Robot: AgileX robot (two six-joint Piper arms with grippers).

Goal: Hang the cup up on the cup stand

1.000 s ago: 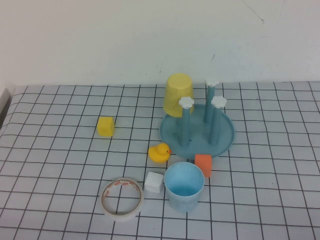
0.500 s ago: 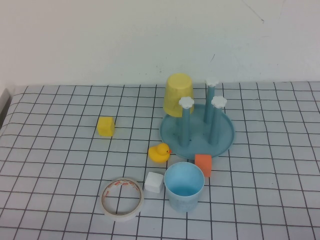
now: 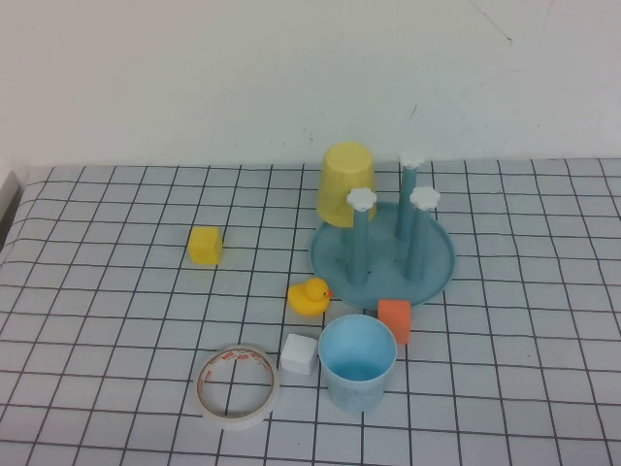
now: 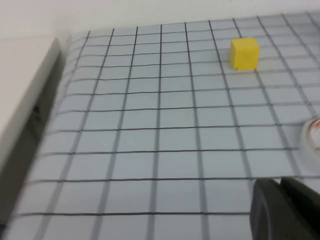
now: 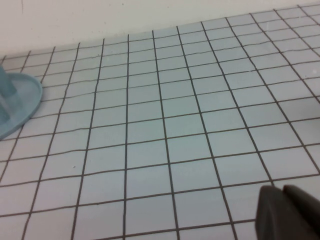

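Observation:
The light blue cup [image 3: 357, 361] stands upright, mouth up, near the front of the table. Behind it sits the teal cup stand [image 3: 439, 262] with three pegs topped by white flower caps; its rim also shows in the right wrist view [image 5: 22, 102]. Neither arm appears in the high view. My left gripper [image 4: 280, 182] is shut on nothing, well above the bare grid cloth at the table's left. My right gripper [image 5: 283, 190] is also shut and empty, above the cloth to the right of the stand.
A yellow cup [image 3: 346, 183] stands upside down at the stand's back left rim. An orange cube [image 3: 395, 319], white cube [image 3: 299, 353], rubber duck [image 3: 310, 295] and tape roll [image 3: 237, 384] crowd around the cup. A yellow cube [image 3: 205, 245] [image 4: 244, 53] lies further left.

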